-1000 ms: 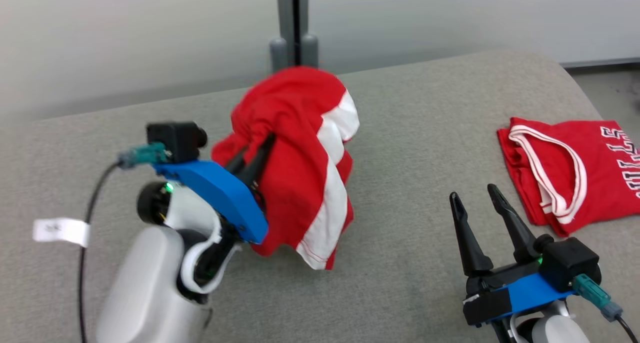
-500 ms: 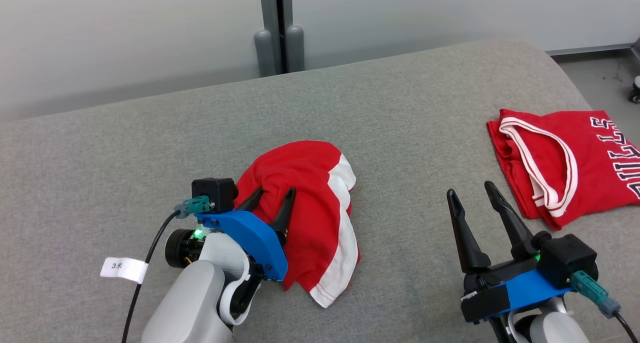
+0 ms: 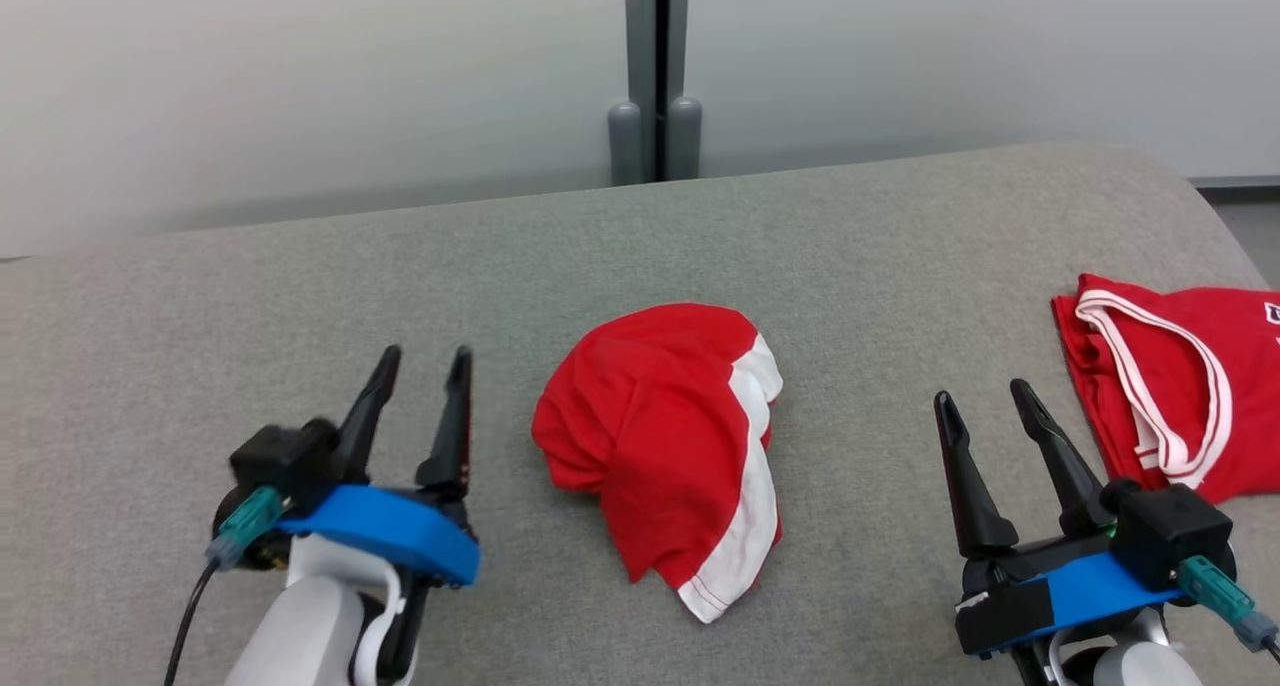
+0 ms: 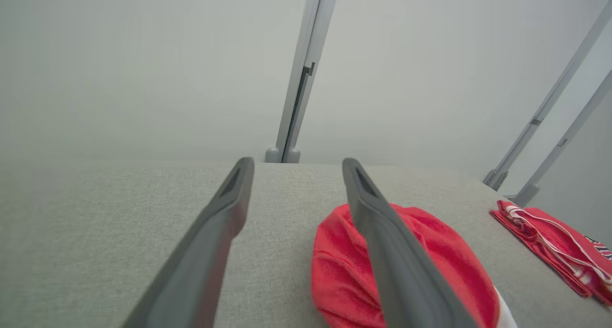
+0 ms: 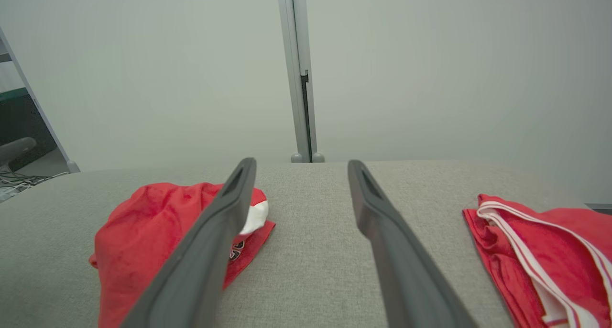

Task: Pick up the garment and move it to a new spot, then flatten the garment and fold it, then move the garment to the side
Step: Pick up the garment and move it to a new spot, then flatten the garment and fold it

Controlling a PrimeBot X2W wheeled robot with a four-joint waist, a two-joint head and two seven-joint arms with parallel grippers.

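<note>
A crumpled red garment (image 3: 665,436) with a white side stripe lies in a heap in the middle of the grey padded surface (image 3: 420,276). My left gripper (image 3: 425,362) hovers to the left of the heap, open and empty, apart from the cloth. In the left wrist view the garment (image 4: 344,270) sits low right, partly behind one finger (image 4: 387,251). My right gripper (image 3: 982,399) stands open and empty at the lower right, between the heap and a second red piece. In the right wrist view the garment (image 5: 138,232) lies at the left.
A second red garment (image 3: 1170,376) with white-trimmed openings lies flat at the right edge of the surface, also seen in the right wrist view (image 5: 540,251). A grey post (image 3: 655,76) rises behind the surface against a pale wall.
My left gripper opened and let go of the red garment, which dropped into a heap on the surface. The gripper then drew back to the left. The head camera also shifted.
</note>
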